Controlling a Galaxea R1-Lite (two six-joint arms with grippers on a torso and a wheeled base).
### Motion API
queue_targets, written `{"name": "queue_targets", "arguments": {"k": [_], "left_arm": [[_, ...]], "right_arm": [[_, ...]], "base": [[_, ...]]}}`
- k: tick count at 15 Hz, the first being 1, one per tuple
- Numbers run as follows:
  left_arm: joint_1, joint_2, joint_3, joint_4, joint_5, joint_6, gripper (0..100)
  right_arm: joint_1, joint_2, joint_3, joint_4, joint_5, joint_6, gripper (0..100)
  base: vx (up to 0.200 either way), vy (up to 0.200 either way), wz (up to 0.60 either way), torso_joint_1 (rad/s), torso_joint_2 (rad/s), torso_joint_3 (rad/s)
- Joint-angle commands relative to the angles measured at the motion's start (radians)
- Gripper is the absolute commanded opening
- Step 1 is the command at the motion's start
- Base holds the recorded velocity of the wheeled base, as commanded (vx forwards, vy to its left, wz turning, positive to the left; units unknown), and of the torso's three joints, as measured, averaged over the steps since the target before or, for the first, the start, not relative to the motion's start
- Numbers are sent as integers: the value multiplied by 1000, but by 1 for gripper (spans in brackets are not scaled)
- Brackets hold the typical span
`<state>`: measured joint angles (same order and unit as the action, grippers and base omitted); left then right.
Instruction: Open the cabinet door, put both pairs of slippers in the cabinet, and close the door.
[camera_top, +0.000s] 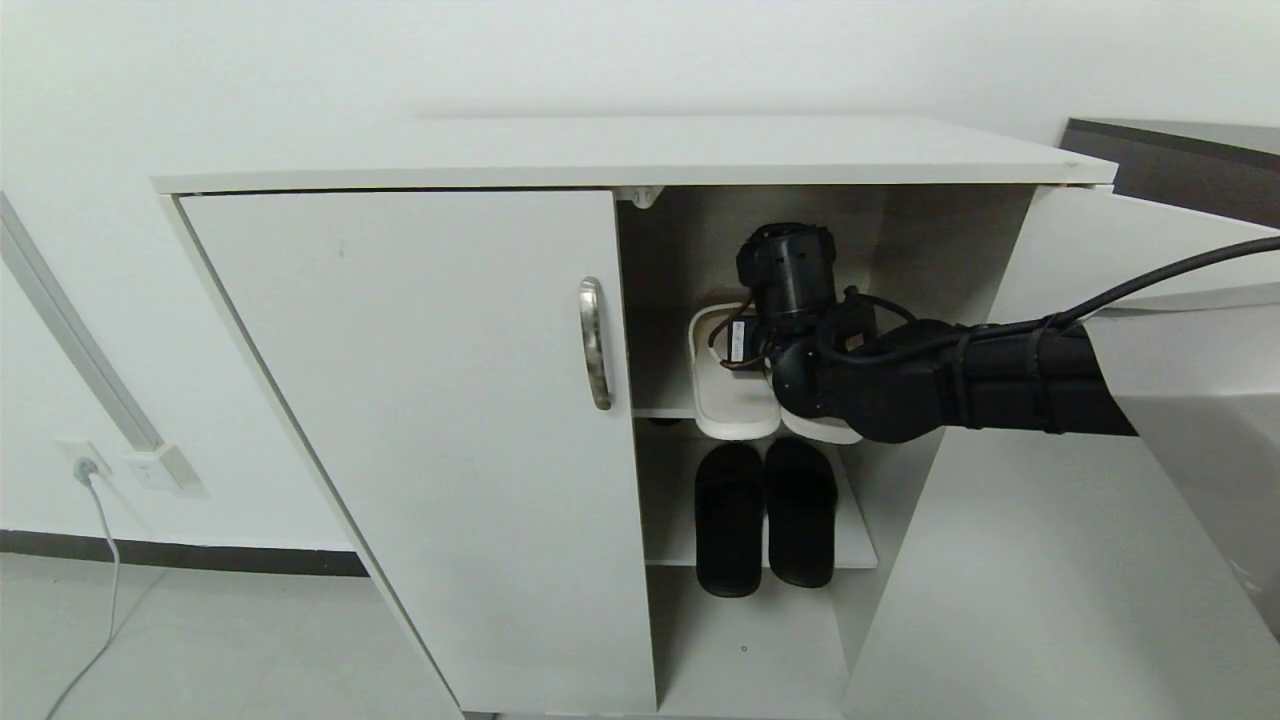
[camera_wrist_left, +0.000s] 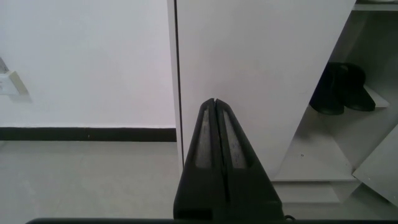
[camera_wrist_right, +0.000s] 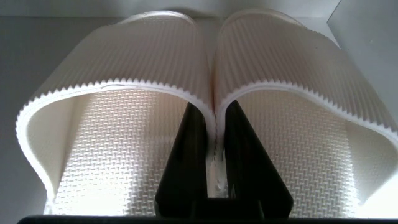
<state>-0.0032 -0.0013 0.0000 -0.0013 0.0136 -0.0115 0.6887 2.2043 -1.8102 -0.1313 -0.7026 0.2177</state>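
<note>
Where the right arm reaches through the open half of the cabinet (camera_top: 620, 150), the right pincer (camera_wrist_right: 215, 121) is closed on the white slippers (camera_wrist_right: 124, 155). One finger sits inside each shoe, and together they pinch the two inner strap walls. The pair lies on the upper shelf (camera_top: 660, 405), side by side and touching. Its long axis runs front to back, with the toes toward the back wall and the heels hanging over the shelf's front edge. There is a strip of bare shelf between the pair and the closed left door (camera_top: 420, 420). On the other side the cabinet's side wall stands nearer. The back wall is close behind the toes, and the underside of the cabinet top leaves room above the wrist.

The black slippers (camera_top: 765, 515) lie on the lower shelf (camera_top: 670, 540), pointing the same way, with their heels also past the front edge. The right door (camera_top: 1000, 600) is swung wide open beside the arm.

The left pincer (camera_wrist_left: 214, 102) is pressed fully shut with nothing in it. It is well above the floor (camera_wrist_left: 93, 180), in front of the closed left door.
</note>
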Motion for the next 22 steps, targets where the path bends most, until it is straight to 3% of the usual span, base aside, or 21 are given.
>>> {"name": "queue_targets", "arguments": {"k": [1, 10, 11, 18, 22], "left_arm": [[0, 1, 0, 0, 0, -1, 0], [0, 1, 0, 0, 0, -1, 0], [0, 1, 0, 0, 0, -1, 0], [0, 1, 0, 0, 0, -1, 0], [0, 1, 0, -2, 0, -1, 0]], "right_arm": [[0, 6, 0, -1, 0, 0, 0], [-1, 9, 0, 12, 0, 0, 0], [-1, 9, 0, 12, 0, 0, 100], [2, -38, 77, 5, -2, 2, 100], [66, -204, 246, -1, -9, 17, 100]], "base": [[0, 0, 0, 0, 0, 0], [0, 0, 0, 0, 0, 0], [0, 0, 0, 0, 0, 0], [0, 0, 0, 0, 0, 0], [0, 0, 0, 0, 0, 0]]}}
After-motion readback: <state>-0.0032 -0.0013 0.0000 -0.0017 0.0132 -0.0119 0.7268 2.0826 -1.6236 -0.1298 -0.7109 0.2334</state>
